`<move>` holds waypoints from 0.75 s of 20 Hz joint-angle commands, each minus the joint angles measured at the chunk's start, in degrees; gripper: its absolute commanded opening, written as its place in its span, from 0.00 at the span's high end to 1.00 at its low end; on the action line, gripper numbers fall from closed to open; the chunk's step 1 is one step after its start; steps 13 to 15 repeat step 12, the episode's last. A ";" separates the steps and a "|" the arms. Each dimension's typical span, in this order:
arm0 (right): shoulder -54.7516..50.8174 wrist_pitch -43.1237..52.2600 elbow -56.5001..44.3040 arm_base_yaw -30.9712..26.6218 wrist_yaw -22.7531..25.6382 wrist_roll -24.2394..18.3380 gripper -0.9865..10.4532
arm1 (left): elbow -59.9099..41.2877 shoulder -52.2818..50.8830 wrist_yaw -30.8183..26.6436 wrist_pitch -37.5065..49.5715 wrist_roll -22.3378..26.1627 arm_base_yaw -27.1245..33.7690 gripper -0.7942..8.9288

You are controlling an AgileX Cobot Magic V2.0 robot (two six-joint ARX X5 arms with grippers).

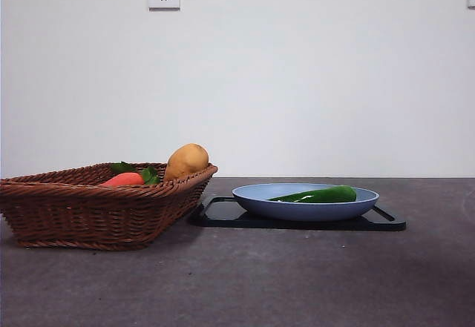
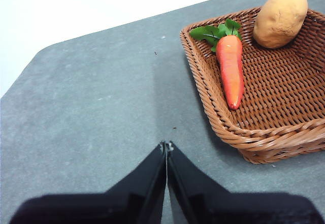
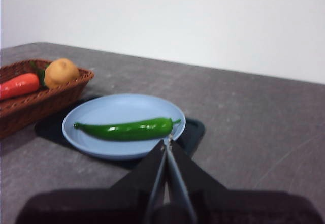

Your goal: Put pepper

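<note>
Right gripper [image 3: 166,141] pressed together, holding nothing, raised near the plate's edge. One pepper [image 1: 319,195] lying flat in one blue plate [image 1: 256,199], on one black tray [image 1: 223,214]. Beside it, one wicker basket [image 1: 89,208] with one carrot [image 1: 124,180] and one potato [image 1: 185,161]. Left gripper [image 2: 166,146] pressed together over bare table [image 2: 101,112].

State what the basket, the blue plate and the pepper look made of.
Basket: woven wicker or rattan, brown strands, visible weave. Blue plate: smooth, matte; plastic or ceramic, unclear which. Pepper: glossy dark green skin with bright highlights; real or plastic replica cannot be told.
</note>
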 commanded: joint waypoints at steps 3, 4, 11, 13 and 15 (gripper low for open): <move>-2.49 -4.59 -0.26 0.09 0.33 0.74 0.91 | -0.61 -0.15 0.00 0.55 -0.55 0.17 0.91; -3.19 -6.40 -0.26 0.09 0.33 0.72 0.91 | -0.61 -0.15 0.00 0.55 -0.55 0.17 0.91; -5.01 -10.64 -0.24 0.09 0.20 0.96 0.91 | -0.61 -0.15 0.00 0.55 -0.55 0.17 0.91; -4.92 -10.60 -0.24 0.09 0.15 0.92 0.91 | -0.61 -0.15 0.00 0.57 -0.55 0.17 0.91; -4.92 -10.60 -0.24 0.09 0.15 0.92 0.91 | -0.61 -0.15 0.00 0.57 -0.55 0.17 0.91</move>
